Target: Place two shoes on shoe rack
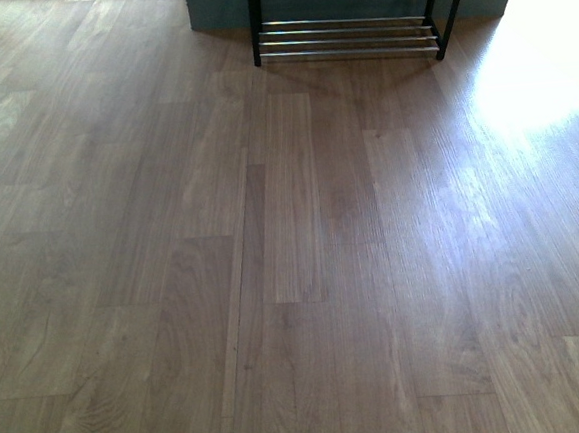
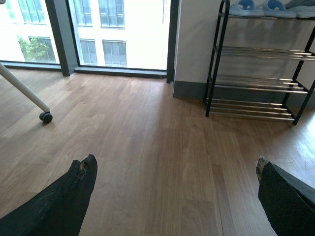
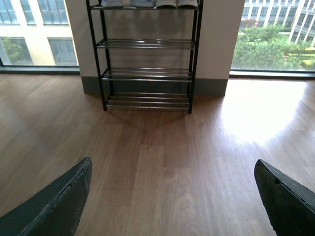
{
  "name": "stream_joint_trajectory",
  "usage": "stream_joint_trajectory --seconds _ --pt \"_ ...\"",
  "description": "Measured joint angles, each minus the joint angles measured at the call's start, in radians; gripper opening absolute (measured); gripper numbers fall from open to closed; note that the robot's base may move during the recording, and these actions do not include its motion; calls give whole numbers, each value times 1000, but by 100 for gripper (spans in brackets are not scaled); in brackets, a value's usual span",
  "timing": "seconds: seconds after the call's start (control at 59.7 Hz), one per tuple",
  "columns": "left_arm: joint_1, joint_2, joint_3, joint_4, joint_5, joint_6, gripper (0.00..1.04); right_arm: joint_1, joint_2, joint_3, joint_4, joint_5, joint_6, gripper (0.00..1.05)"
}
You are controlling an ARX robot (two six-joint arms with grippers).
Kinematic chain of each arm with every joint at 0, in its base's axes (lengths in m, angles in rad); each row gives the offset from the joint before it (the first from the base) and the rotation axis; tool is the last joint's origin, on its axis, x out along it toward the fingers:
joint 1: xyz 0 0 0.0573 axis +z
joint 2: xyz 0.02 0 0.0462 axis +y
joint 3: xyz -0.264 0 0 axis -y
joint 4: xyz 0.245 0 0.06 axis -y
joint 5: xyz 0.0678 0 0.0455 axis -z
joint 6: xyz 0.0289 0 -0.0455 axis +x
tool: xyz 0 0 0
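A: Right, item one, shoe rack (image 1: 355,31)?

B: Black frame, chrome rods. Front view: at twelve o'clock, far end of the wood floor (image 1: 304,275), against a grey skirting (image 1: 218,9); only the lower tiers show. Right wrist view takes in all four tiers (image 3: 147,59).

A: Item two, shoes?

B: All on the top tier. Left wrist view: pale blue slides (image 2: 263,9), two, side by side, with a grey shoe (image 2: 305,9) just beside them, cut by the frame edge. Right wrist view: four white sole edges in a row (image 3: 147,4); uppers out of frame. Three lower tiers carry nothing.

A: Item three, left gripper (image 2: 174,177)?

B: Jaws spread wide, nothing between them, above bare floor. Fingertips (image 2: 83,169) look worn.

A: Item four, right gripper (image 3: 172,179)?

B: Jaws spread wide too, nothing held, pointed at the rack, well apart from it.

A: Sundries?

B: White leg on a caster (image 2: 46,117), beside the windows (image 2: 113,29); trees (image 3: 273,46) outside
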Motion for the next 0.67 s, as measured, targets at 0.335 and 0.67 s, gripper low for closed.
stream_joint_trajectory --seconds 0.335,0.67 --pt "0 0 0 0 0 0 95 0 0 0 0 0 0 96" --pt "0 0 0 0 0 0 95 0 0 0 0 0 0 96"
